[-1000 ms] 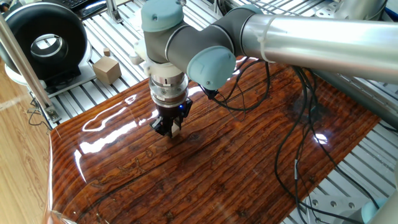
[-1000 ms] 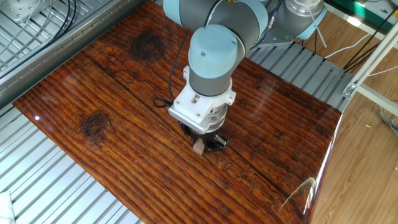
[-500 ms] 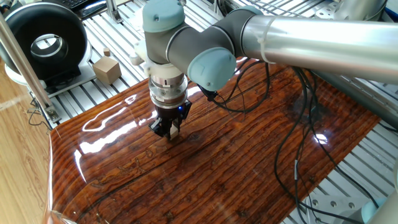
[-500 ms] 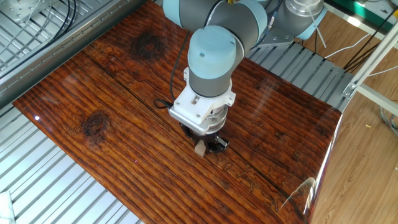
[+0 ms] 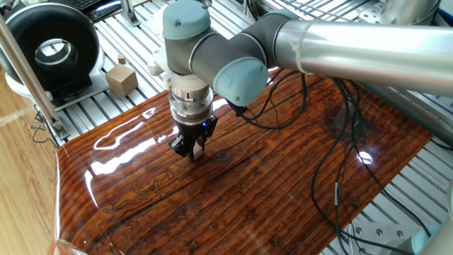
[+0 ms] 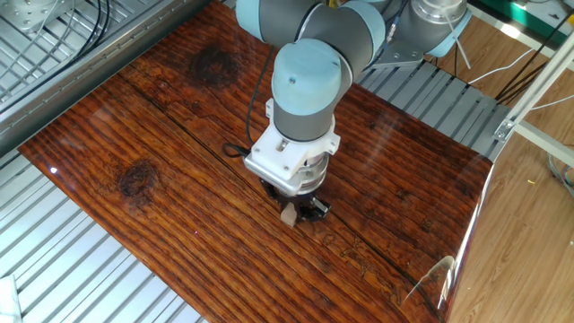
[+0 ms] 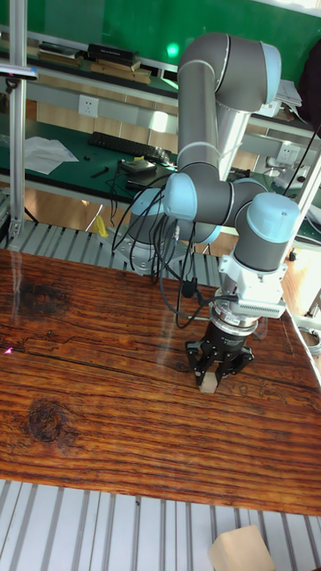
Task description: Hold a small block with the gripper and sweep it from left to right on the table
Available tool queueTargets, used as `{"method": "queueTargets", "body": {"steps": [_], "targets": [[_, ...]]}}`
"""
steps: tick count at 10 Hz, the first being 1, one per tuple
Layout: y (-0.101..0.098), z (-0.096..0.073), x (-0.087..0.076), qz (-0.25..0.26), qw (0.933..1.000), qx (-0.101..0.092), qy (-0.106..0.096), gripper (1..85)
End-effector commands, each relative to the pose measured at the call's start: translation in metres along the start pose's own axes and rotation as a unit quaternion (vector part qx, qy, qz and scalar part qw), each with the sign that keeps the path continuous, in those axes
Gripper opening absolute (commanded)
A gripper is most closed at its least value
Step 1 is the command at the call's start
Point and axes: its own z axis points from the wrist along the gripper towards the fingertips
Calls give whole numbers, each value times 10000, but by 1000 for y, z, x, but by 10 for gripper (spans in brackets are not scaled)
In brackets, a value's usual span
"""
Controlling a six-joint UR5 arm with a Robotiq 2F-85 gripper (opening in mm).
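Compared with one second ago, the end effector (image 5: 193, 149) has stayed almost in place, with the small block (image 6: 289, 216) still held; in the last half second almost nothing has changed.

One small block is in view, pale tan, pinched between the two black fingers, which are closed down to the width of the block. Its bottom face seems to touch the glossy wood, but a thin gap cannot be excluded. In the tall fixed view the block (image 7: 206, 384) shows just below the fingertips of the end effector (image 7: 217, 368).

One arm works here, silver-grey with light blue joint caps, and its wrist stands upright over the block. One larger tan cube (image 5: 122, 78) with a small knob on top sits on the slatted aluminium frame (image 5: 106, 106), close beside the worktop's edge, near one black ring-shaped device (image 5: 48, 49). Several black cables (image 5: 340, 142) hang from the arm and lie over the far part of the board.

The block sits nearer to one end of the board. In the other fixed view, bare wood stretches widely to the left of the end effector (image 6: 296, 205), and a shorter stretch lies to the right before the board's edge.
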Motion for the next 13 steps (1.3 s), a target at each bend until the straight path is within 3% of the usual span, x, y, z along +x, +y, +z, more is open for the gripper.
{"method": "queueTargets", "body": {"steps": [1, 4, 9, 13], "targets": [[3, -3, -1, 72, 10000, -53, -6, 10], [-4, -1, -5, 23, 10000, 12, -64, 10], [8, -2, -4, 123, 9999, 20, -87, 10], [7, 0, -4, 108, 9999, -3, -88, 10]]}}
